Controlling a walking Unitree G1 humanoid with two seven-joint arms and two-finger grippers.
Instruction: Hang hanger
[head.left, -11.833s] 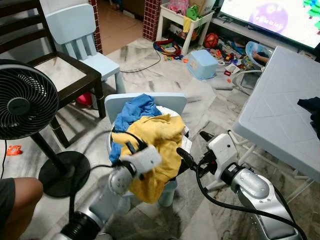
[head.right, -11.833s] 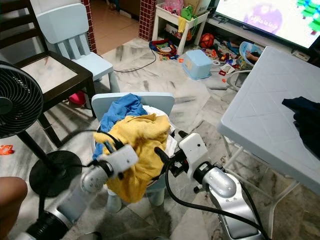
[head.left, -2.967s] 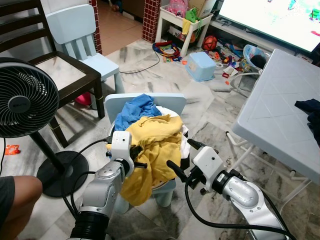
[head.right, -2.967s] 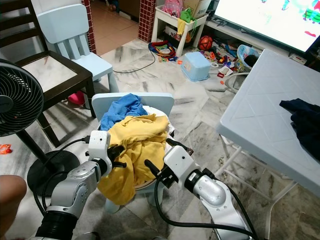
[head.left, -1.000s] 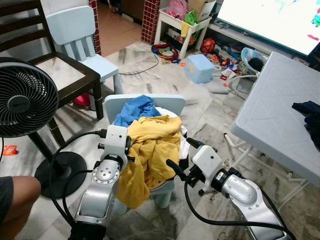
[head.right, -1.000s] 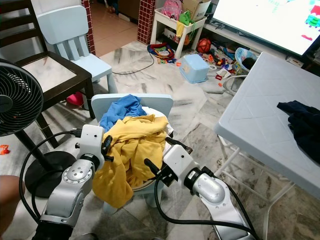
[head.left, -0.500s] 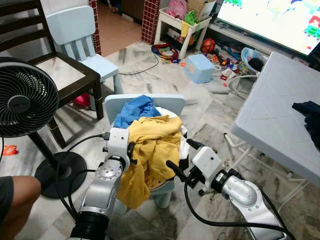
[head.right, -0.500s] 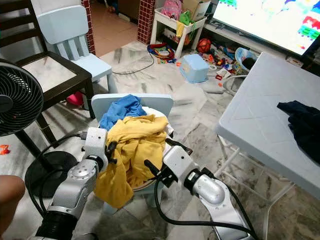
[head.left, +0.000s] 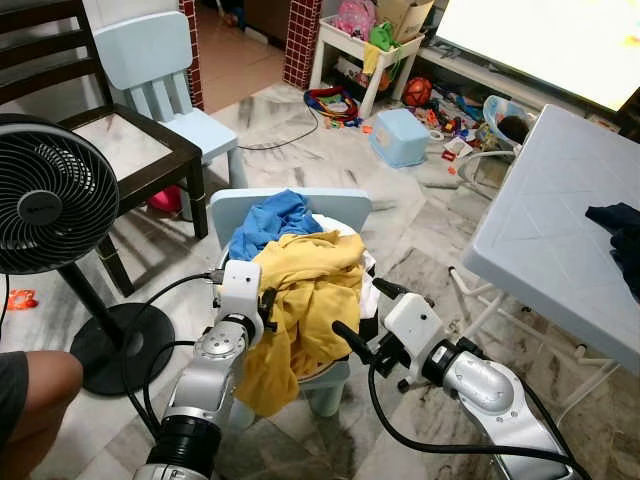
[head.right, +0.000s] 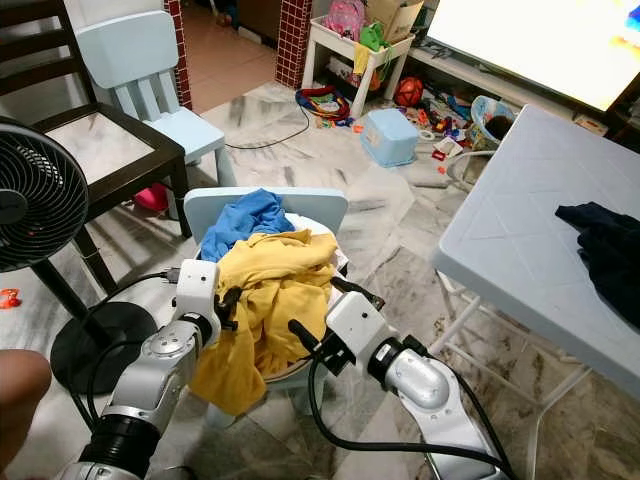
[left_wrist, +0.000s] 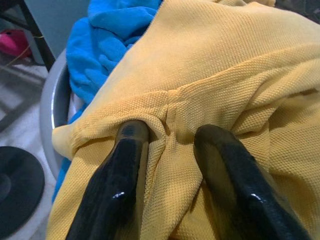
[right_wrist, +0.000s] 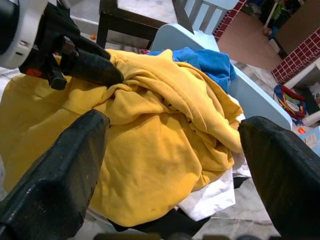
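The left pincer (left_wrist: 167, 145) rests partly open on the yellow shirt (head.left: 310, 290) heaped on the small blue chair (head.left: 345, 205); the right pincer (head.left: 368, 312) waits wide beside it. No hanger is visible. Judged step: gripping the shirt to lift it clear; next, finding its collar.

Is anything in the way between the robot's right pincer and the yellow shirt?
Nothing visible. The right pincer is open, just short of the yellow shirt, which lies straight ahead of it. The left pincer rests partly open at the shirt's other side, clear of that path.
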